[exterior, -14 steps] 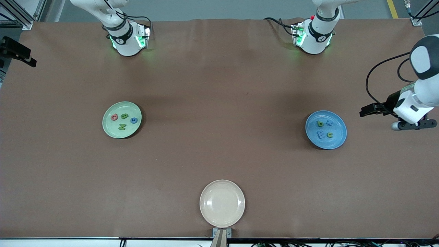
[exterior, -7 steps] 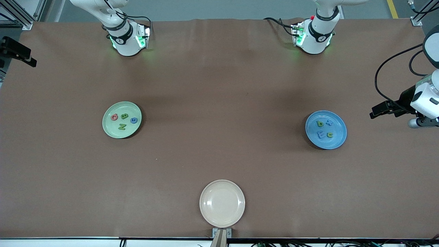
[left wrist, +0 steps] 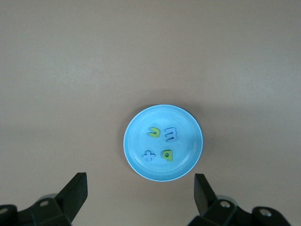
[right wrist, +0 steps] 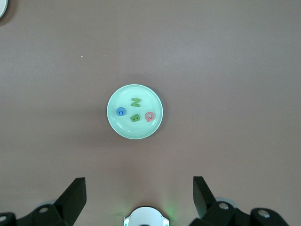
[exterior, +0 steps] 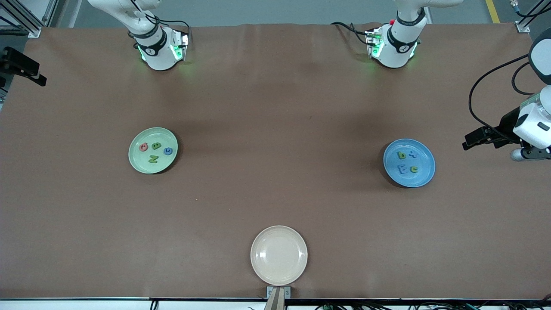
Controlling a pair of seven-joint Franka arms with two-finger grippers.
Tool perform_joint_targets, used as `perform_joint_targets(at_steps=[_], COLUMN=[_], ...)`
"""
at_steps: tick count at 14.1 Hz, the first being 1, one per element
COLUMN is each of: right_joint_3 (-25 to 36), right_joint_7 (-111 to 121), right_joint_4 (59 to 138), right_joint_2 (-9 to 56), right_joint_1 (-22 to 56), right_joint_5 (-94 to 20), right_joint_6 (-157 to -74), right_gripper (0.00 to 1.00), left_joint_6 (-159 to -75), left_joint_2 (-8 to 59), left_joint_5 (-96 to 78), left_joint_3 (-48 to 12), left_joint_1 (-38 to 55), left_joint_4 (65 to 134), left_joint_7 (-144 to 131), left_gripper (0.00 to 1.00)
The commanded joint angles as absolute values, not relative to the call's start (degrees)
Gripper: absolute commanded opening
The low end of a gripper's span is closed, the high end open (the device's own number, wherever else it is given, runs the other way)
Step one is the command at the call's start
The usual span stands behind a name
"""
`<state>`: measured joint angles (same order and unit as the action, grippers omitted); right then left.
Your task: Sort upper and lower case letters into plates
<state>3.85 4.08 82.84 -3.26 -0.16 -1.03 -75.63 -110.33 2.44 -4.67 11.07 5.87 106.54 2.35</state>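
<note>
Sitting empty nearest the camera, the cream plate (exterior: 279,255) holds nothing. Farther up, the green plate (exterior: 153,150) toward the right arm's end carries four letters (exterior: 153,151); the blue plate (exterior: 409,162) toward the left arm's end carries another four letters (exterior: 407,162). None lies loose on the surface (exterior: 275,129), so sorting looks finished. The left gripper (left wrist: 141,200), wide open and empty, has just pulled out toward the surface's edge; the right gripper (right wrist: 139,197), open and empty, waits high off to the side of the green plate.

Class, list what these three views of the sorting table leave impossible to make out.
- Front view: left gripper cut off by the picture's edge.
- Front view: right gripper partly outside the frame.
- Pale green round plate: blue letter too small to read.
</note>
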Motion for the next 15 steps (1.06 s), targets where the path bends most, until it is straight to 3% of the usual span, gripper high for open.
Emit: perform_joint_targets(at_steps=[1,12,15], right_joint_3=[3.4,3.4,3.5], right_joint_7=[4.7,4.7,4.7], right_joint_4=[83.1,83.2,83.2], right_joint_2=[-4.2,-4.2,-4.2], right_joint_1=[-0.8,-0.7,-0.8], right_joint_5=[-1.7,-1.7,-1.7], right_joint_6=[-75.7,-75.3,-75.3], right_gripper=[1.00,1.00,1.00], left_joint_6=[-109.2,-107.7,-104.0], left_joint_2=[1.3,-1.4,-1.4], left_joint_5=[-5.5,-5.0,-4.8], left_joint_3=[10.8,8.7,8.2], left_joint_1=[4.1,3.3,3.3], left_joint_4=[106.3,104.4,100.1], left_joint_7=[3.4,2.7,2.5], left_gripper=[1.00,1.00,1.00])
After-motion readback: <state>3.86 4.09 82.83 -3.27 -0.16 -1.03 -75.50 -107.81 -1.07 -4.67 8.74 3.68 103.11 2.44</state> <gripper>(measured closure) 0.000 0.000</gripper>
